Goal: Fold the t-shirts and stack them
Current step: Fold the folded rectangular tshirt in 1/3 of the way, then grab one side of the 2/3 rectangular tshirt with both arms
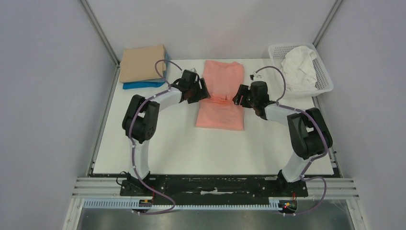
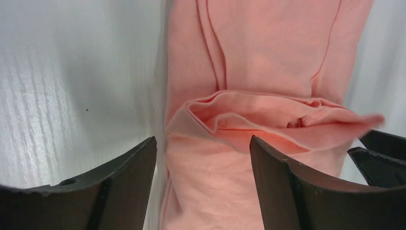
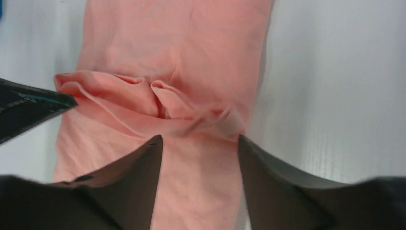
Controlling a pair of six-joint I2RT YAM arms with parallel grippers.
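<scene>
Black left gripper point(image 2: 202, 143) and right gripper point(image 3: 200, 139), both open and empty, are being held flanking the salmon-pink cloth t-shirt point(image 1: 221, 112) mid-length, its long axis running away from the 2 bases.

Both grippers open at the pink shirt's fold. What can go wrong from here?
1. The folded edge of the salmon-pink shirt lies bunched and puckered; it may spring open or set crooked.
2. The left gripper and right gripper hang open at that edge; a finger could snag it on retreat.

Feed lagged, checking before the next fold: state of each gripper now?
Left gripper: open, holding nothing, over the salmon-pink t-shirt.
Right gripper: open, holding nothing, over the same t-shirt.
</scene>
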